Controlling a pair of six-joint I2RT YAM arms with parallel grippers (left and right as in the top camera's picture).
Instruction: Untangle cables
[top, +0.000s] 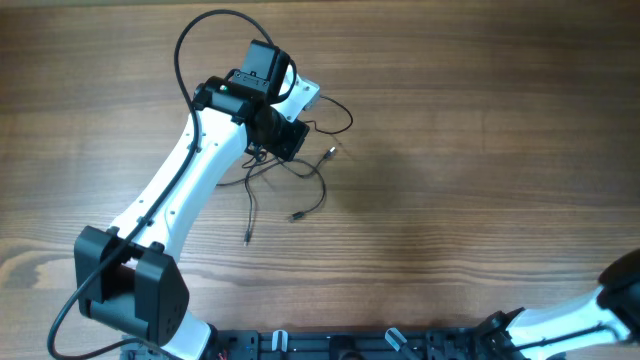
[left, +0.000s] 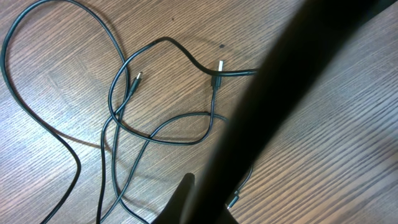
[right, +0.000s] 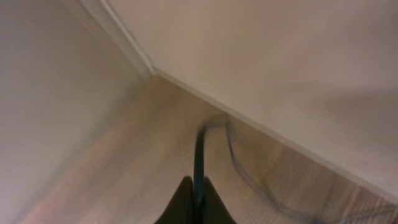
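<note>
Inspection from the side of the counter (top: 480, 120): the cables (left: 117, 119) lie on the bare wood a little left of centre, directly under the head of the left arm (top: 190, 170). They are not coiled. They are spread in loose loops that cross one another at several places, most densely where three or four strands meet near the middle of the pile. Two plug tips (left: 138, 78) lie free inside the loops, and the overhead view shows further ends trailing out toward the near edge. Only one strand is apart from the rest, so I judge the untangling to be at an early stage: the loops are slack, which helps, but every crossing remains to be undone and each cord laid out on its own. The left gripper (left: 185, 190) hangs low over the pile with its jaws clenched. I see no cord pinched between them, though a broad blurred dark band crosses that view and hides part of the pile. The right arm (top: 610, 300) is well apart at the near right corner, and the right gripper (right: 193, 202) is likewise clenched, pointing away from the work at a wall and holding a dark cord.
</note>
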